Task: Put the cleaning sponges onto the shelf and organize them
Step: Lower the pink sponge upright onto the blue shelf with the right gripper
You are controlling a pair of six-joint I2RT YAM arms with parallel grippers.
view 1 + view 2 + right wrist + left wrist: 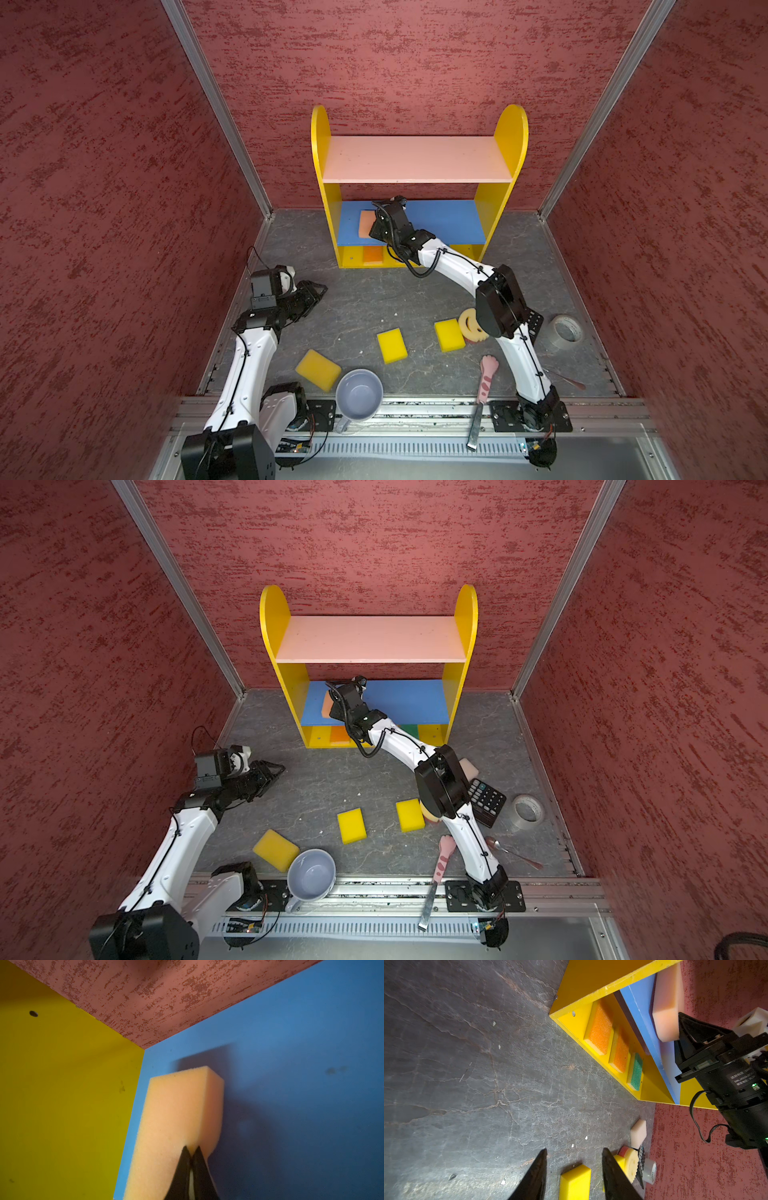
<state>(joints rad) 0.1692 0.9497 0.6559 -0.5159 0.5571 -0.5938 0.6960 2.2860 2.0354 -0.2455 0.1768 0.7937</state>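
Where the shelf [415,160] stands at the middle of the tabletop's far edge, we find the right gripper [191,1149] reached in over the blue board [449,220]. Its fingers are drawn almost tip to tip and press into the near end of the peach sponge [174,1109], which is dented there. Whether any foam is nipped between them we cannot tell. That sponge lies flat at the board's left end, close to the yellow side panel but apart from it.

On the bottom board we note three sponges side by side, running from the left end toward the middle: an orange sponge [600,1028], a second orange sponge [619,1049] and a green sponge [636,1070].

The left gripper [574,1149] hangs over the tabletop near its left edge, fingers moderately apart and holding nothing.

Loose on the tabletop we record:
- A yellow sponge [318,370] near the near edge, just beside the mug [359,395].
- A middle yellow sponge [392,345], lying alone.
- A right yellow sponge [449,334], just beside the smiley sponge [469,322], which the right arm partly hides.
- A pale sponge [469,766] toward the right edge, next to the calculator [486,802].
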